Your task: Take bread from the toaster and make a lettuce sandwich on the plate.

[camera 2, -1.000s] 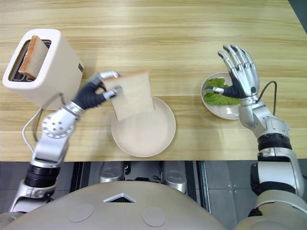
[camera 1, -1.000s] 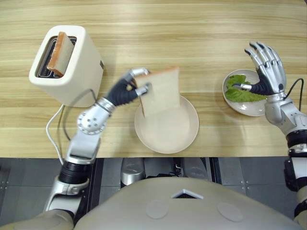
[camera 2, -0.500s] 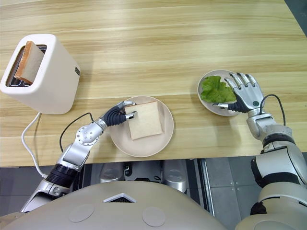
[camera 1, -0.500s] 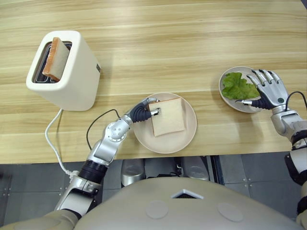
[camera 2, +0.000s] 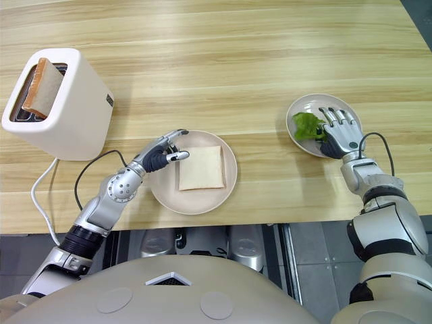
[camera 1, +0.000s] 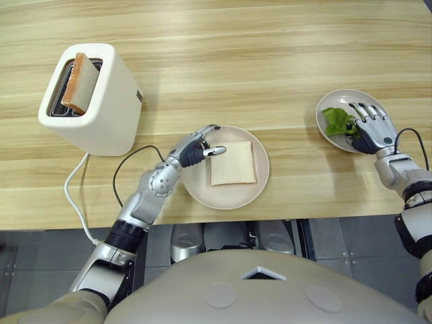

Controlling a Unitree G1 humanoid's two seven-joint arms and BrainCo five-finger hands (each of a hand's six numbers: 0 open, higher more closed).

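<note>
Pale wooden worktop [camera 1: 270,54] carries everything, with wide bare room across its far half and between the two dishes. By the left edge stands the toaster [camera 1: 101,108], a second slice [camera 1: 79,81] upright in its slot, handy for the top of the sandwich. Close to the front edge, about midway, the plate [camera 1: 226,200] holds one slice of bread [camera 1: 233,163] lying flat as the base. The left hand [camera 1: 196,150] sits at the plate's left rim with fingers spread and holding nothing, apart from the bread, so it looks to have let go. Near the right edge a small dish [camera 1: 351,98] holds the lettuce [camera 1: 335,120], bunched up against the right hand [camera 1: 372,131], which lies in the dish upon it; whether it has a grip I cannot tell. Between dish and plate the path is open, though the toaster's cable [camera 1: 74,202] trails over the front edge under the left arm.
</note>
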